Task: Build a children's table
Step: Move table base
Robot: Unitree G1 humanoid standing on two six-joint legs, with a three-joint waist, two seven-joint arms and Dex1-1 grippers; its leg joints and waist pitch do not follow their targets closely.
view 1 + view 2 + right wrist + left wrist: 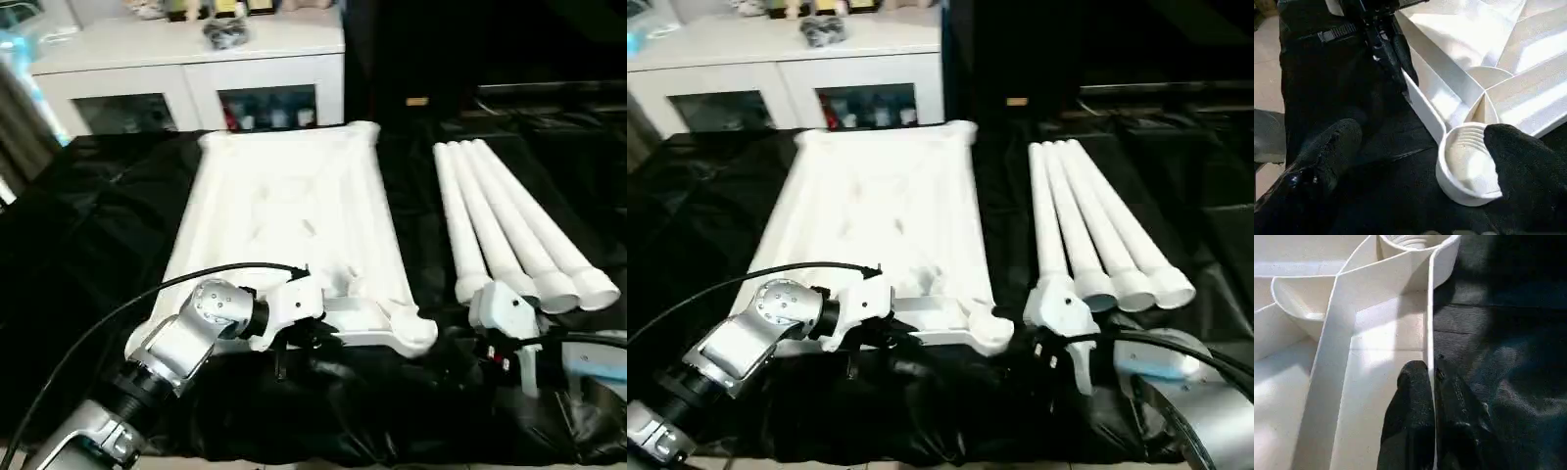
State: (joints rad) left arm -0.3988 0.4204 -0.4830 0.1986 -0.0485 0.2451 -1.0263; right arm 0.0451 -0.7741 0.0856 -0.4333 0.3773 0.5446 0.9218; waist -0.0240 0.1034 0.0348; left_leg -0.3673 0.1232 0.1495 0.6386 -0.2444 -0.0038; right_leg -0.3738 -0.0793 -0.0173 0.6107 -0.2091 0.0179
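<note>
Left eye view: the white plastic tabletop (284, 211) lies upside down, ribbed underside up, on the black-covered work table (88, 245), its long axis running away from the robot. Four white tubular legs (509, 230) lie side by side on the black cover to the tabletop's right, apart from it, their wider ends toward the robot. Behind the work table stands a white glass-door cabinet (196, 73).

The left gripper (1431, 382) is at the tabletop's near edge. In the left wrist view its two black fingers (1410, 416) are pressed together on the thin upright rim wall (1430, 333) of the tabletop, one finger inside the rim and one outside, pinching it. The rounded corner socket (1415, 242) lies further along this rim.

The right gripper (1420, 156) hovers at the near right corner socket (1466, 166) of the tabletop. In the right wrist view its fingers are spread wide, one over the black cover, the other just beside the socket; whether it touches cannot be told. The left gripper also appears there, clamped on the rim.
</note>
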